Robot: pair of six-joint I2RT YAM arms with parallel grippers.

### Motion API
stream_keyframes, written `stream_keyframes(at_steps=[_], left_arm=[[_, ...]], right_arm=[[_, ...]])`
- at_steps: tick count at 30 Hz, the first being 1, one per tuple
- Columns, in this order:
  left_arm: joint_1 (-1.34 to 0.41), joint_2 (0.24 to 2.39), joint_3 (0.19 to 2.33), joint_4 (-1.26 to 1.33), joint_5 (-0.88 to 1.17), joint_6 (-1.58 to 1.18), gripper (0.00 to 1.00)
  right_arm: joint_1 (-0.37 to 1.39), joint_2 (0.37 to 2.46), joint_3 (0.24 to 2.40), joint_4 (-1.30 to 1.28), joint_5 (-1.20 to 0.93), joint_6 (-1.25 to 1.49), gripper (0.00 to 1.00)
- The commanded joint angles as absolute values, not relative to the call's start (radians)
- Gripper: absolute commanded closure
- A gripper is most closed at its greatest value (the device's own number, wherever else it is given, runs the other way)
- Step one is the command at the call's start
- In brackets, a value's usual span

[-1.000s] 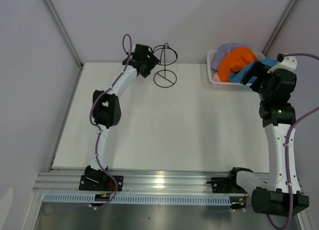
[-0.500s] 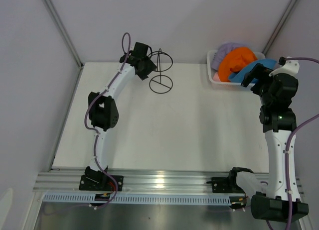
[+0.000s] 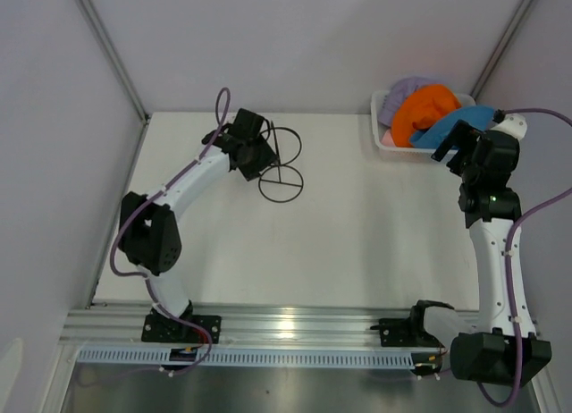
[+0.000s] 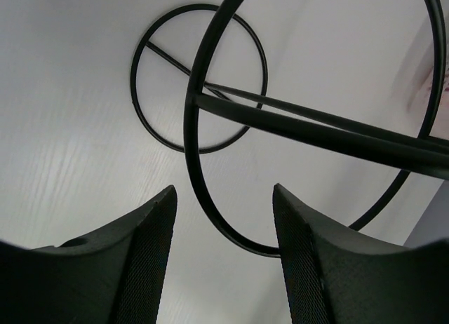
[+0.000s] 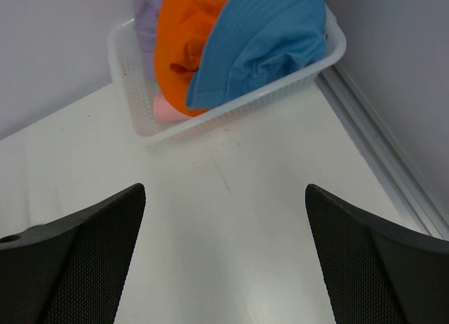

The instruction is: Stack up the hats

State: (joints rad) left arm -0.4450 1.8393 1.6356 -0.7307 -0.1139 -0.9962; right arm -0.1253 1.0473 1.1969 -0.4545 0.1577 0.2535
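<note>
**Stand in hand on the left, hats waiting in the basket on the right**

The white surface [image 3: 357, 243] carries only two things, and only the basket sits along its far edge. I read that as choosing the middle for building the stack.

The white mesh basket [image 5: 238, 106] is in the far right corner and holds all four hats, so nothing is stacked yet. They are heaped loosely rather than nested. The blue hat [image 5: 273, 36] lies on top toward the right, draped over the orange hat [image 5: 186, 29]. The lavender hat [image 5: 147, 8] is pushed to the back, and the pink hat [image 5: 168, 108] shows only a sliver at the bottom. Blue looks like the easiest first pick.

The black wire stand [image 4: 351, 140] is just left of the middle, with its base ring on the surface.

My left pincer [image 4: 223, 191] is partly spread, with the lower arc of the stand's hoop running between its fingers. I cannot tell whether the pads press the wire. My guess is that I am positioning the stand as the post for the hats.

My right pincer [image 5: 224, 191] is spread wide and holds nothing. It hangs over bare surface just short of the basket, aimed at the pile and ready to reach in.
</note>
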Motion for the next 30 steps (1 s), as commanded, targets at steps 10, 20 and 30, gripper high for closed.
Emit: stream_keyframes(at_steps=[10,20,30], left_arm=[[-0.577,1.389,1.208,-0.66,-0.132,-1.074,0.39],[-0.647,1.206,1.13,-0.741,-0.199,-1.023,0.24],[-0.647,1.019,1.325,-0.903,-0.146,-0.655,0.0]], right_arm=[[-0.231,1.153,1.023,-0.221,0.296,0.369,0.0],[-0.272,1.331,1.164,-0.097,0.103,0.373,0.0],[-0.224,1.643,1.388,-0.097,0.023,0.31,0.0]])
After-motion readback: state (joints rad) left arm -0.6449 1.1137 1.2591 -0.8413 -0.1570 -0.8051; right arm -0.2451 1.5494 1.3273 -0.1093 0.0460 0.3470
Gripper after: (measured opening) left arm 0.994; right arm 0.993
